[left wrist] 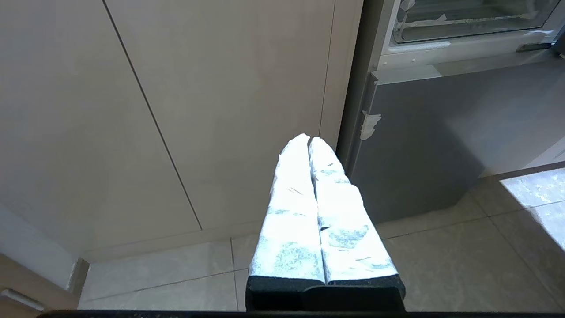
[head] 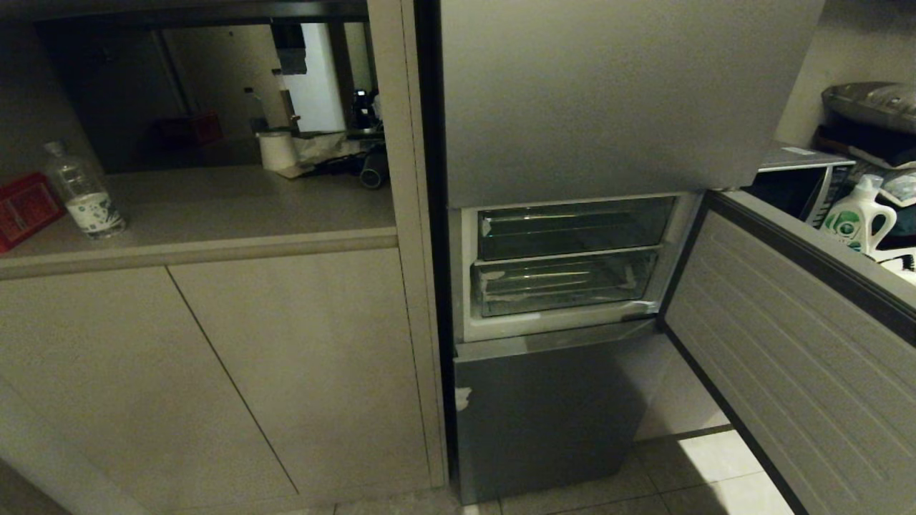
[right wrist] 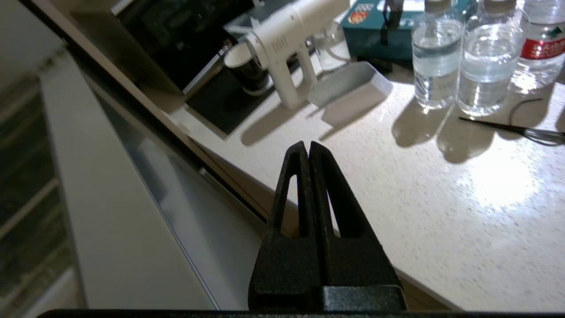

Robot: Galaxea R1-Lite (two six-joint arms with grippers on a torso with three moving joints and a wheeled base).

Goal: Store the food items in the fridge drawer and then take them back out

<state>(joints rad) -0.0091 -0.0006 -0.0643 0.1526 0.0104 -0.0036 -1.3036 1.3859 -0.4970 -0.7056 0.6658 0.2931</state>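
Behind the swung-open fridge door, the fridge drawer sits pushed in, the lower of two clear bins, its glossy rim flush with the white frame; nothing can be made out inside it. Well off from it, the right gripper hovers with jaws pressed together, empty, over a pale speckled counter; ahead of them stand water bottles and a white spray gun. The left gripper, jaws closed and empty, points at beige cabinet doors above tiled floor.
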